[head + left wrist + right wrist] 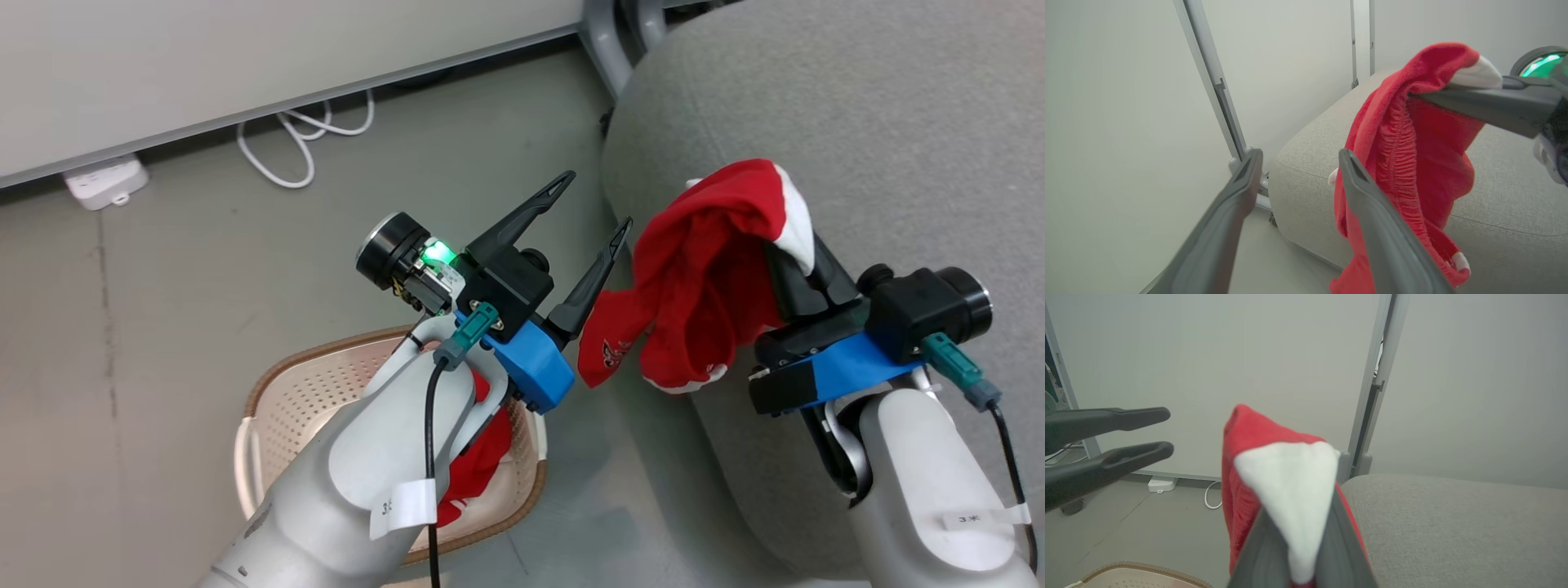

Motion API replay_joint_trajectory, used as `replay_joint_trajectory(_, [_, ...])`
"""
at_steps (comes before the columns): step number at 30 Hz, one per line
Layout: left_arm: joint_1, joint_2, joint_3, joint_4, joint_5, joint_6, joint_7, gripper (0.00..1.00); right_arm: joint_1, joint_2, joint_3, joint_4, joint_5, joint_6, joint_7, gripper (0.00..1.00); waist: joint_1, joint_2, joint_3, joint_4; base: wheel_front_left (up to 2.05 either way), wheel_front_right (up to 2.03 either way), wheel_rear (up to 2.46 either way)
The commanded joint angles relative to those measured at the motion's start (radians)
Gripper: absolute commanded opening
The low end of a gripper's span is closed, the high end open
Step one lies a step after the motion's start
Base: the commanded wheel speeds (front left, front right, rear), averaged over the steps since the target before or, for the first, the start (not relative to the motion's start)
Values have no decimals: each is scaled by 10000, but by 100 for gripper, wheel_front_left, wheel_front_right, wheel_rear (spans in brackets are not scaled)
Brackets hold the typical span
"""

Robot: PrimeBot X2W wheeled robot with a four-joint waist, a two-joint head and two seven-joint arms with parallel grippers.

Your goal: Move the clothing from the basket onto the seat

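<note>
Currently: right hand (780,249) is clamped narrow on a white-trimmed fold of the red garment (702,278). The cloth drapes over its fingers and hangs at the front corner of the grey seat (857,122), lower end dangling past the seat edge; contact with the seat cannot be told. Left hand (600,198) is spread wide, holding nothing, its nearer fingertip just beside the hanging cloth. Under the left forearm, the basket (302,392) sits on the floor beside the seat, with a second red garment (482,457) inside. By the wall: white power strip (106,181), looped white cable (302,139).
</note>
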Motion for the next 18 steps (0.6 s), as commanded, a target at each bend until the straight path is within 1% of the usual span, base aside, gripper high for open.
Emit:
replay_joint_trajectory(1, [-95,57,12,23,27,-9,-29,100,-45,28,-72,-78,-65,5,-7,0,-1,0,133,-296,0,0,0])
replay_joint_trajectory(9, [51,-3,-331,190,72,-133,-31,100,318,99,-793,-355,-120,5,-7,0,-1,0,252,-1012,0,0,0])
replay_joint_trajectory(18, [135,-77,-767,291,-31,-206,-31,100,709,177,-1386,-456,-108,3,-7,0,-1,0,274,-1390,0,0,0])
